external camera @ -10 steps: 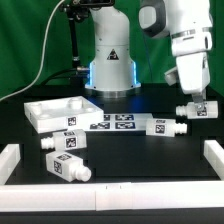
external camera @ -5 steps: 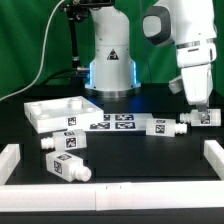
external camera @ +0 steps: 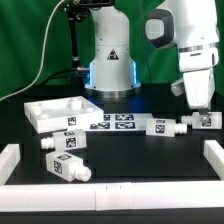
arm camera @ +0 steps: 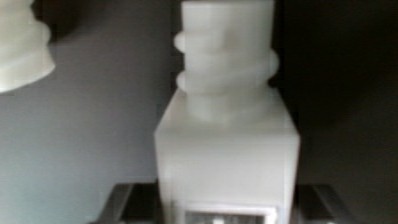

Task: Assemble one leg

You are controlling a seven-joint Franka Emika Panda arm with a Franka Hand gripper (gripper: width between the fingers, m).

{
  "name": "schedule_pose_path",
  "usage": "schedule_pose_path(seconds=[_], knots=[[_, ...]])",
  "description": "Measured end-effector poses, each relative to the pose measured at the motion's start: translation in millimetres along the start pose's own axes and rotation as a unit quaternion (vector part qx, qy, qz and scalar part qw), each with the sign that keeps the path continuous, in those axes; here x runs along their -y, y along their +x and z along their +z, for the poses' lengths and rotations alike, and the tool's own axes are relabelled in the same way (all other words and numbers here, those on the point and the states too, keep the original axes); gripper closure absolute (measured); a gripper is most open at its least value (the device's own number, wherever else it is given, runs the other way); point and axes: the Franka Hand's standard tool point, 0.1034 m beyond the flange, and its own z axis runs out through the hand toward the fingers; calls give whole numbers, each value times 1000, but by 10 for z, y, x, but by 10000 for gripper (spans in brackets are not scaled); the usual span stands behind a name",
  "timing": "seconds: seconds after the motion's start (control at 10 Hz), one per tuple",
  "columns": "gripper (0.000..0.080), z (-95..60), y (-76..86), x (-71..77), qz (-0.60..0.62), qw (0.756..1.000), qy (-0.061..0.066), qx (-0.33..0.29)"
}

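Note:
My gripper [external camera: 201, 108] is at the exterior view's right, shut on a white leg [external camera: 206, 119] that lies level and low over the black table, its peg toward the exterior view's left. In the wrist view that leg [arm camera: 224, 140] fills the middle, with the dark fingers [arm camera: 137, 203] against both its sides and its peg pointing away from the wrist. A second leg [external camera: 162, 127] lies just to the exterior view's left of it. Two more legs [external camera: 64, 143] [external camera: 65, 167] lie at the front left.
The white tray-like tabletop [external camera: 45, 118] lies at the left, with the marker board [external camera: 115, 121] beside it. The robot base [external camera: 110, 60] stands behind. White rails [external camera: 10, 160] [external camera: 214, 152] edge the front corners. A white part [arm camera: 18, 50] shows at the wrist view's edge.
My gripper has moved toward the exterior view's right and lower in the picture, carrying the held leg with it. The other parts have not moved.

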Motion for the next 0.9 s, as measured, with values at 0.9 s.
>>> schedule_pose_path(seconds=[0.9], knots=[[150, -843, -675, -738, -34, 998, -25, 52]])
